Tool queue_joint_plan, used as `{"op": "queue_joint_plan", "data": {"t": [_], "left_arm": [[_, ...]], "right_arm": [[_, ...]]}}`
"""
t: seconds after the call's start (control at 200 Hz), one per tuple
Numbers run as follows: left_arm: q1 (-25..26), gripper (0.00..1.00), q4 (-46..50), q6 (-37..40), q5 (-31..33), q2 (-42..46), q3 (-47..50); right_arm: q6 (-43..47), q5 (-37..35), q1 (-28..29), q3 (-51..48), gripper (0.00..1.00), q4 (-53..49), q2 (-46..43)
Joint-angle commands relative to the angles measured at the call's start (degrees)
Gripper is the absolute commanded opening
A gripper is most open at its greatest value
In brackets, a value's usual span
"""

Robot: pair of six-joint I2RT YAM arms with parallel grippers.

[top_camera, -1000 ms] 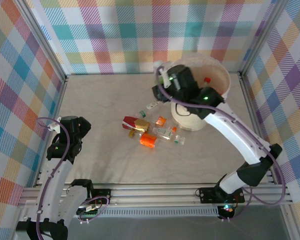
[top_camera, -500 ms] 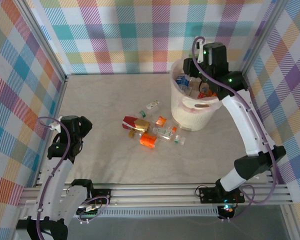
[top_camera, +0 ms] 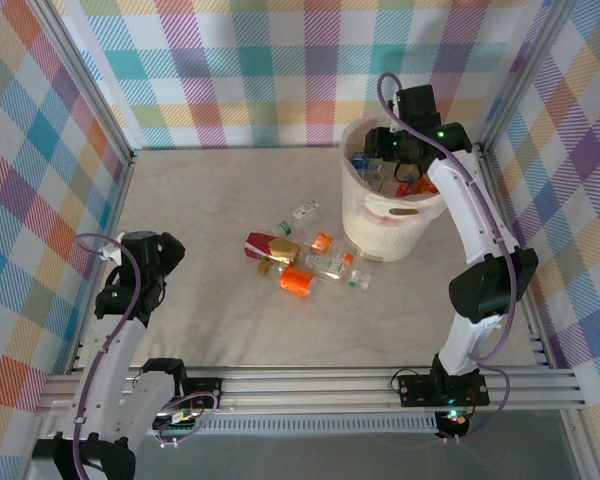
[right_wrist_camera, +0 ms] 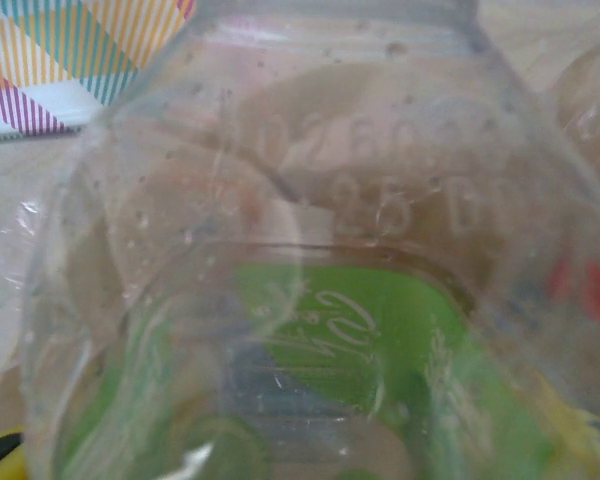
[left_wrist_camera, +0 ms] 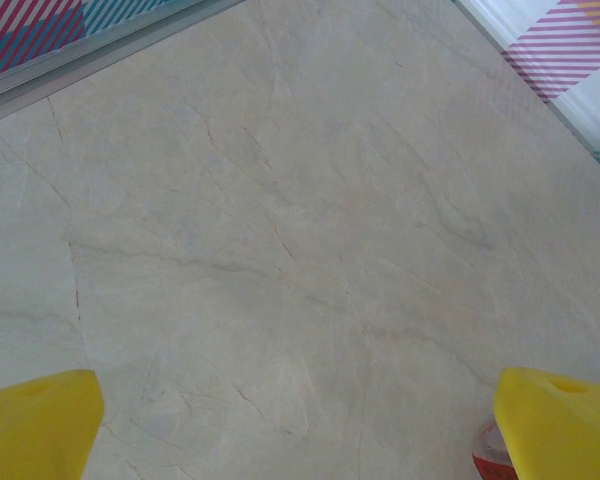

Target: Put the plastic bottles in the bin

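Observation:
The cream-pink bin (top_camera: 412, 226) stands at the back right with several plastic bottles (top_camera: 372, 166) inside. My right gripper (top_camera: 398, 158) hangs over its opening, shut on a clear green-labelled bottle (right_wrist_camera: 360, 340) that sits close against the right wrist camera and hides the fingers. More crushed bottles lie in a cluster at mid-table: a red one (top_camera: 262, 243), an orange one (top_camera: 297, 282) and a clear one (top_camera: 332, 266). My left gripper (top_camera: 156, 254) is open over bare table at the left, its yellow fingertips (left_wrist_camera: 40, 420) far apart with nothing between them.
A small orange bottle (top_camera: 322, 241) and a small pale one (top_camera: 305, 211) lie near the cluster. Plaid walls and metal rails close in the table on three sides. A red bottle edge (left_wrist_camera: 492, 458) peeks beside my left gripper's right fingertip.
My right arm swung from the bin's near-left rim down and across to above its far side, carrying the bottle. The left arm has not moved.

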State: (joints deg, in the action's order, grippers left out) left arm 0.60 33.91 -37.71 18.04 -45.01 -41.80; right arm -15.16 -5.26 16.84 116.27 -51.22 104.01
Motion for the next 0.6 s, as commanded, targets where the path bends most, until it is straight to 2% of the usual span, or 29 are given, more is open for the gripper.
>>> {"op": "queue_joint_plan", "data": {"t": [0.0, 0.595], "left_arm": [[-0.64, 1.00, -1.04, 0.01, 0.15, -0.42, 0.11], [-0.69, 1.00, -1.13, -0.49, -0.18, -1.12, 0.02]], "right_arm": [[-1.39, 1.79, -0.39, 2.35, 0.55, -3.37, 0.10], [-0.53, 1.91, -0.67, 2.07, 0.69, -5.68, 1.04]]}}
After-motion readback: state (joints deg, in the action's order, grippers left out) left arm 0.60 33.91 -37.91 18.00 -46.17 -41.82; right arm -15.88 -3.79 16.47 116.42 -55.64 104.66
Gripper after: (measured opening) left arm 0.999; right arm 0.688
